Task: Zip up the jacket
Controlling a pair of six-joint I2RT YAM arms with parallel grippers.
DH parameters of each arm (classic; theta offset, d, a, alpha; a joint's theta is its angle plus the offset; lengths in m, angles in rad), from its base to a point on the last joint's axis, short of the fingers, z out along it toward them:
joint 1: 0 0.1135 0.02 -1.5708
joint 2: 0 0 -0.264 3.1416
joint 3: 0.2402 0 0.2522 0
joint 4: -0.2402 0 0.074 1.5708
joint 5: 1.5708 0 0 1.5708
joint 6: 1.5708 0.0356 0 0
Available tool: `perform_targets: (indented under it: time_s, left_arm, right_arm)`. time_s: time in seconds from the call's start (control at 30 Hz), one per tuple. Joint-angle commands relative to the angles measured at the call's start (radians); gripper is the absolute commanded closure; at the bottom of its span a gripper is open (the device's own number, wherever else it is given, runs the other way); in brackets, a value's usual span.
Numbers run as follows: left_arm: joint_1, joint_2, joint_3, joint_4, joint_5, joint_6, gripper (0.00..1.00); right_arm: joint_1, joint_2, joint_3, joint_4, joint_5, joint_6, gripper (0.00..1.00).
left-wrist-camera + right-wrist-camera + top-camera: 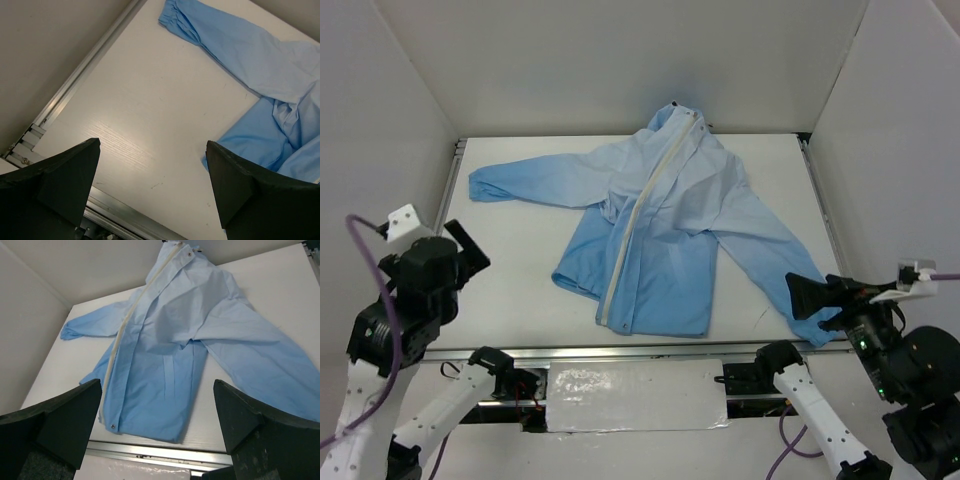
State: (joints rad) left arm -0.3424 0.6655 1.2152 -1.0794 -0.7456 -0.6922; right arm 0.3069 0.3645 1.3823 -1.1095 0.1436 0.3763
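- Left end effector: jaws wide, empty, lower left of the top view, apart from the jacket.
- Right end effector: jaws wide, empty, lower right, by the sleeve end.
- Jacket lies centre on the bench, collar uppermost.
- Zipper strip runs diagonally to the hem.
- Recommended: pin the hem, then pull the slider; slider not discernible.
- Hazard: rumpled fabric beside the strip may snag.

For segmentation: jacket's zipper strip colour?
Zipper strip is white on the light-blue jacket; best in right wrist view.
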Motion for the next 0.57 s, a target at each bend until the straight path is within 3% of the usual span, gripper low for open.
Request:
perform_targets:
  time_s: [0.0, 0.2, 0.53]
  left_arm:
    - [0.006, -0.091, 0.013, -0.076, -0.046, 0.022, 0.01]
    - [0.006, -0.167, 0.055, -0.116, -0.047, 0.039, 0.01]
    - [0.006, -0.195, 0.037, -0.111, -0.047, 0.034, 0.01]
  right_arm:
    - [0.012, -0.044, 0.012, -0.084, 0.048, -0.017, 0.0]
    - [0.02, -0.099, -0.057, -0.044, 0.042, -0.017, 0.0]
    - [0.032, -0.093, -0.02, -0.076, 0.068, -0.014, 0.0]
